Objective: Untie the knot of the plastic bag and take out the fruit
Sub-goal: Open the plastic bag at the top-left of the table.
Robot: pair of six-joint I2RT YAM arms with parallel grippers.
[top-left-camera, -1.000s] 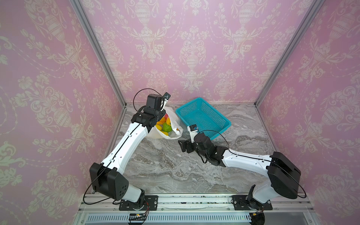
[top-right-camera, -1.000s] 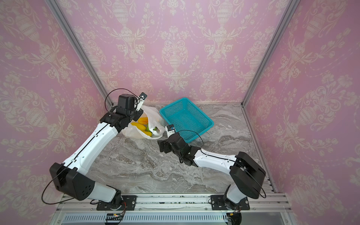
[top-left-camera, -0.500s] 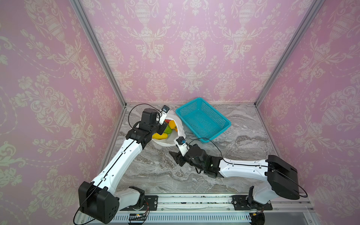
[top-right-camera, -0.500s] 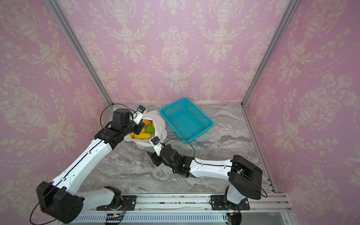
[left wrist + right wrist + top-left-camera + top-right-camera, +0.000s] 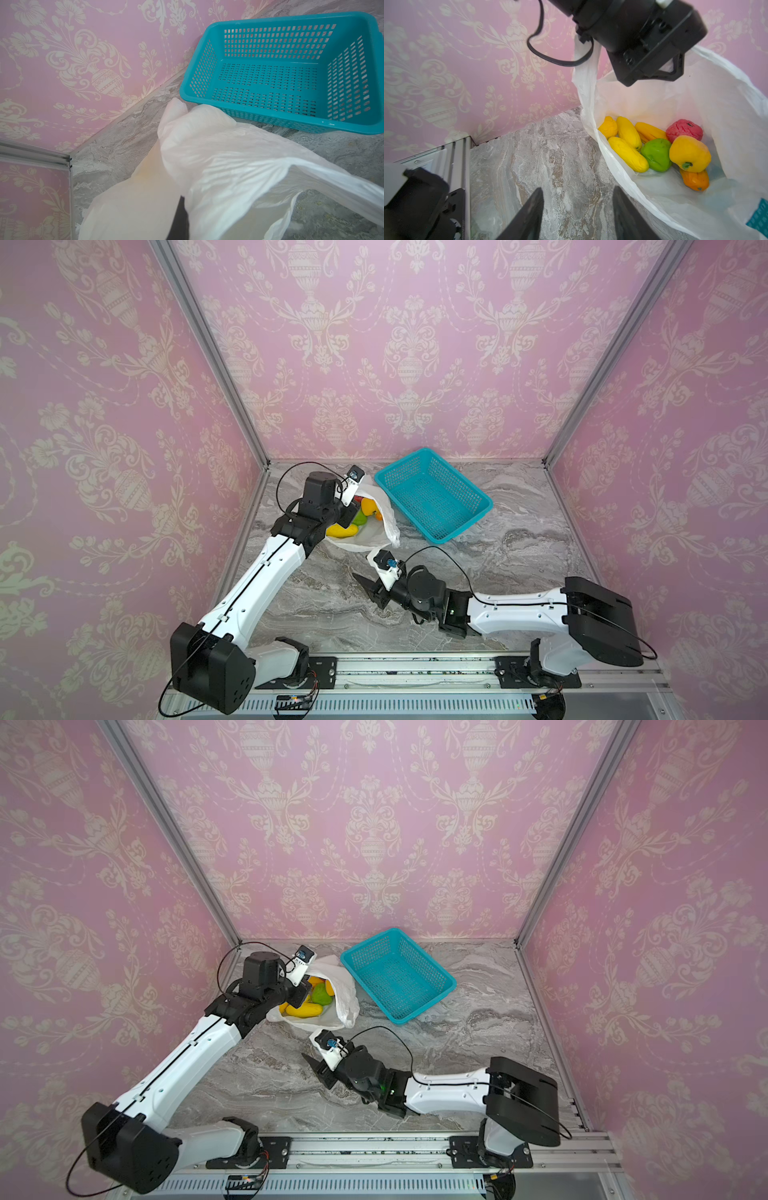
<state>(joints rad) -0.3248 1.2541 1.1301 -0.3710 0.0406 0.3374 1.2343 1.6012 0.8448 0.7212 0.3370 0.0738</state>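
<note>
The plastic bag (image 5: 384,526) (image 5: 343,1000) lies at the back left of the marble table, its mouth pulled open. My left gripper (image 5: 349,514) (image 5: 301,994) is shut on the bag's upper edge and holds it up; the left wrist view shows white film (image 5: 218,166) draped over one dark finger (image 5: 181,216). The fruit (image 5: 656,153) (image 5: 357,516) lies in the bag: yellow, orange, green and pink-red pieces. My right gripper (image 5: 577,207) (image 5: 365,585) (image 5: 313,1063) hovers open over bare marble just in front of the bag, with nothing between its fingers. The knot does not show.
A teal perforated basket (image 5: 440,538) (image 5: 399,1020) (image 5: 270,119) stands empty right of the bag, near the back wall. Pink walls and an aluminium corner post (image 5: 458,158) close in behind and to the left of the bag.
My left arm has lowered the bag and drawn it a little forward. My right gripper has backed away from the bag toward the front of the table.
</note>
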